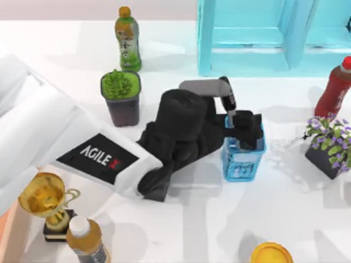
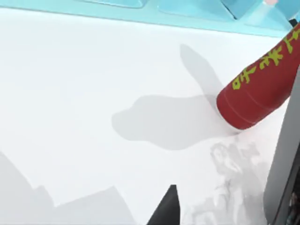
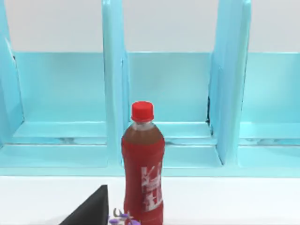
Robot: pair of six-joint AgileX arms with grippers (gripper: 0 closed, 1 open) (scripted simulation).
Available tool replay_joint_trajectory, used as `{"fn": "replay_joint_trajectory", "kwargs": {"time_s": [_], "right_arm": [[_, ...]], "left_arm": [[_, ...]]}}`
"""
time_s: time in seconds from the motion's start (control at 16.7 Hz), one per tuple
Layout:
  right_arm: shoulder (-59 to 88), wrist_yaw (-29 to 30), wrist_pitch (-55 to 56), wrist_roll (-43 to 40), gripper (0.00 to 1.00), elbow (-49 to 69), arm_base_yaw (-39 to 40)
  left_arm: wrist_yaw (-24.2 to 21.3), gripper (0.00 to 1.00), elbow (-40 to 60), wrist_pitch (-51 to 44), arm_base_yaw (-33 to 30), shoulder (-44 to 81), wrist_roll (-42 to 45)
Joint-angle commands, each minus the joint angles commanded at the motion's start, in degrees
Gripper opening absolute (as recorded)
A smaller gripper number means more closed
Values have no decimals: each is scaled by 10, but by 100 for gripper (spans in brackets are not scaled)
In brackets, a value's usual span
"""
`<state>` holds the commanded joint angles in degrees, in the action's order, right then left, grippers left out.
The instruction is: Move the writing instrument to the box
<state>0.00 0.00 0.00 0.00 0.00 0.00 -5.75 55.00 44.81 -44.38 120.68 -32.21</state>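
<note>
My left arm reaches from the left to the middle of the table. Its black gripper (image 1: 242, 130) hangs over the box, a small blue mesh basket (image 1: 243, 161). The gripper is shut on the writing instrument (image 1: 227, 96). The marker's thick black cap sticks up toward the back and its pale barrel runs down into the jaws. A peach-tan strip at the bottom left corner is the table's edge, mostly hidden by the arm and the frame edge. In the right wrist view, a black part of my right gripper (image 3: 91, 211) faces a red bottle (image 3: 143, 164).
A turquoise shelf unit (image 1: 263, 38) stands at the back. A green tea bottle (image 1: 128, 38) and a potted green plant (image 1: 120, 96) stand left of the gripper. The red bottle (image 1: 334, 90) and a purple flower pot (image 1: 329, 145) are at the right. A gold trophy (image 1: 46, 205), a white-capped bottle (image 1: 85, 241) and a yellow object (image 1: 271, 255) line the front.
</note>
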Motion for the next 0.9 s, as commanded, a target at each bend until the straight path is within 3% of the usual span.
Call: {"fn": "replay_joint_trajectory", "kwargs": {"time_s": [0.18,0.24,0.78,0.9], "right_arm": [[0,0,0,0,100,0,0],[0,0,0,0,100,0,0],[0,0,0,0,100,0,0],[0,0,0,0,100,0,0]], "left_arm": [[0,2,0,0,0,0,0],[0,0,0,0,0,0,0],[2,0,9,4,8,-11,4],[-17,0,10,-10,24,-31,9]]}}
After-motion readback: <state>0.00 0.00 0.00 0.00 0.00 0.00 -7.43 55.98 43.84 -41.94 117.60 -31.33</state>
